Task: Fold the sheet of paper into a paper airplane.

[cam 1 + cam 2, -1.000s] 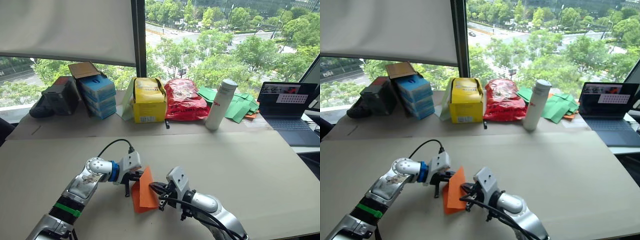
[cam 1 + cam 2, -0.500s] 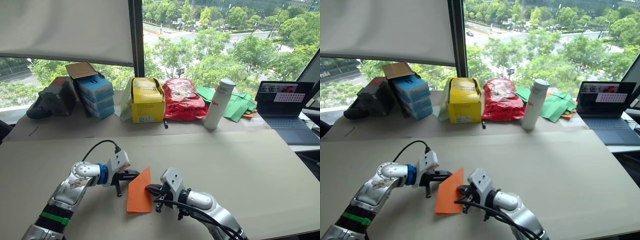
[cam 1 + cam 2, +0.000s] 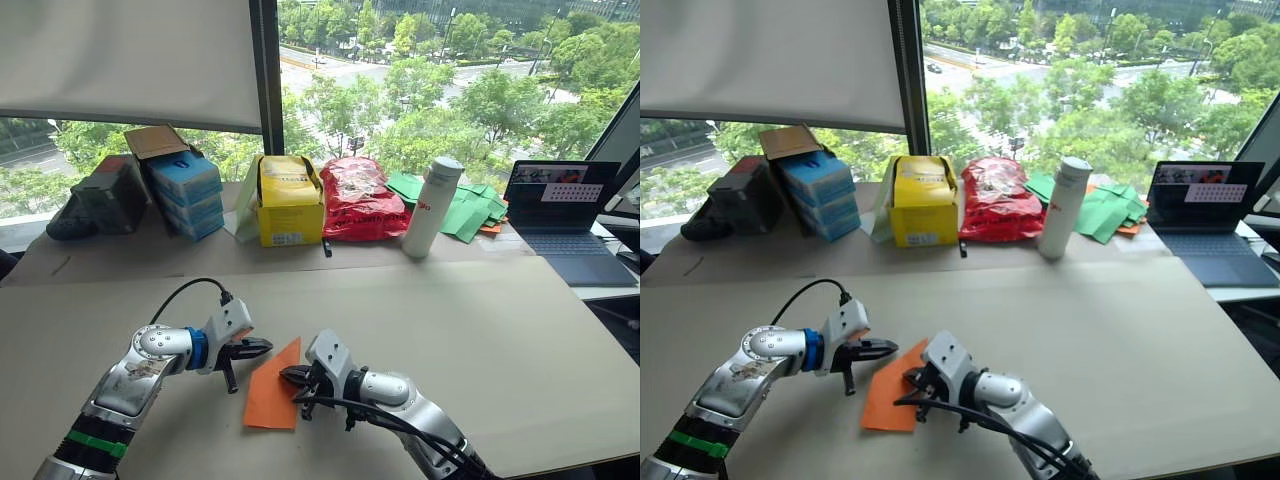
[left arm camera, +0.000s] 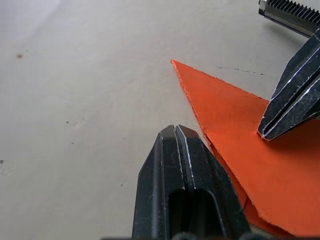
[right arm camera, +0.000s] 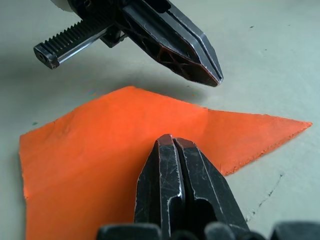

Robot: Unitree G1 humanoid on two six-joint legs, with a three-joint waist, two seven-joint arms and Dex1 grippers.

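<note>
- The left hand (image 3: 262, 347) sits low and left of centre in the head views, its two black fingers pressed together with nothing between them. The tips hang just past the left edge of the orange paper.
- The right hand (image 3: 286, 376) is just right of it, near the bottom centre. Its fingers are also pinched together and hold nothing, and the tips rest on or just over the paper's right half. I can't tell whether they actually press it.
- The sheet of paper (image 3: 273, 395) lies flat on the surface (image 3: 480, 330) between the two hands. It has a pointed top corner and a broad lower edge.
- In the left wrist view the sheet of paper (image 4: 250, 145) shows a second layer along one edge, so I judge at least one fold is in.
- My read is that the task is at a middle stage. There is a nose-like point and a centre fold but no wings, and mainly the wings are left to do.
- Further out, along the window at the top of the frame, stand a yellow box (image 3: 290, 200), a red bag (image 3: 362, 198), a white bottle (image 3: 427, 207), green paper pieces (image 3: 470, 212) and a laptop (image 3: 565, 220).
</note>
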